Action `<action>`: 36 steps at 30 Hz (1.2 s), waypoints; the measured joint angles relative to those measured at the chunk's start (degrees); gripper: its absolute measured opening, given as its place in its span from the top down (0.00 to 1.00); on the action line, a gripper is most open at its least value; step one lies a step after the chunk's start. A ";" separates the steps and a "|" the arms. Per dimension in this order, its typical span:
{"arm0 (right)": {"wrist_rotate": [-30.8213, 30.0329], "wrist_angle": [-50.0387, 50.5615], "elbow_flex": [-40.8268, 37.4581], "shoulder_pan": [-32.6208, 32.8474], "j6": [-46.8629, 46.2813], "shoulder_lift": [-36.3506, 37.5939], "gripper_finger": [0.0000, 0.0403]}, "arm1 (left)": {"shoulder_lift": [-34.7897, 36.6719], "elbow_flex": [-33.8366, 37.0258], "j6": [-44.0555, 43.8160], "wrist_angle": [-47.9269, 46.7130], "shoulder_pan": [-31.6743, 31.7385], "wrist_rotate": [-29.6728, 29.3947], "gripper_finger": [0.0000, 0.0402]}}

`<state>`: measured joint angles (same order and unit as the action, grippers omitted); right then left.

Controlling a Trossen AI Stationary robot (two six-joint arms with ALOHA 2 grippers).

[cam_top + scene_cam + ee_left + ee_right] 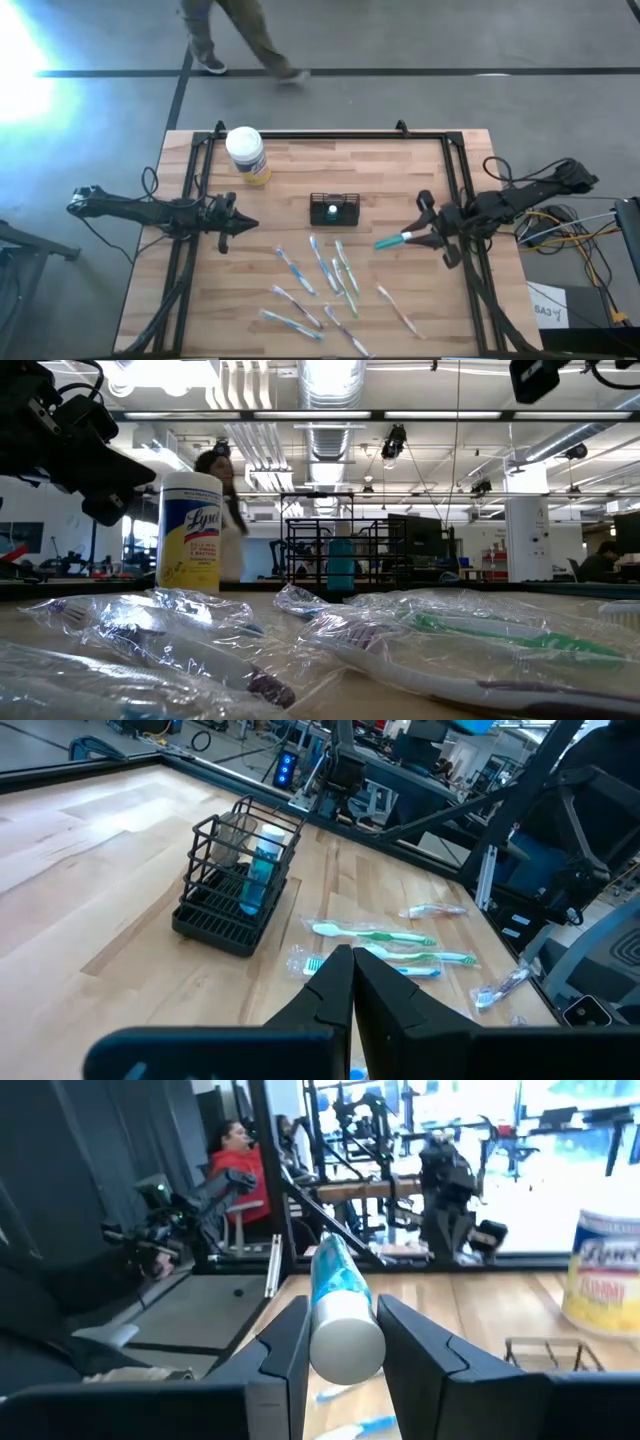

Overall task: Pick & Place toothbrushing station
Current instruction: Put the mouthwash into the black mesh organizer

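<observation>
The toothbrushing station (334,208) is a small black wire holder. It stands on its base at the table's middle with a blue-and-white tube in it, and also shows in the left wrist view (235,880) and the low view (330,555). My right gripper (414,237) is to its right, above the table, shut on a teal tube (390,241) with a white cap. My left gripper (243,222) is to its left, shut and empty, as the left wrist view (350,975) shows. My right gripper pinches the teal tube at its white cap end (346,1342) between its two fingers (285,1345). The fingers come level from the table's right and lie along the tube. The tube's teal body (385,242) sticks out past the fingertips toward the table's left, clear of the table.
A white-lidded yellow jar (247,154) stands at the back left. Several wrapped toothbrushes (320,285) lie on the near half of the table, between the arms. A black frame (330,137) runs round the table's edges. A person (235,35) walks beyond the far edge.
</observation>
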<state>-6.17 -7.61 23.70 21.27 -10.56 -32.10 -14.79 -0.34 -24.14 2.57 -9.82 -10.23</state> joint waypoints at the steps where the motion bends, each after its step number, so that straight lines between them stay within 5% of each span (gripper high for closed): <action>1: -0.02 0.02 -0.72 -0.44 -0.74 0.44 0.77 | 0.00 0.00 -0.03 0.04 -0.01 -0.11 0.97; 18: -0.36 -2.61 -7.56 -3.49 4.78 4.77 0.77 | 0.00 0.00 3.59 0.68 0.00 -2.55 0.97; 27: -4.53 -12.85 -13.36 -3.69 4.58 5.54 0.77 | 0.00 0.00 10.82 2.09 0.00 -6.66 0.97; 36: -5.63 -18.23 -16.62 -3.66 3.44 5.81 0.77 | 0.02 0.00 8.82 3.02 0.00 -8.55 0.97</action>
<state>-11.80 -25.84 7.09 17.61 -7.11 -26.29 -14.76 -0.34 -15.32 5.58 -9.82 -18.79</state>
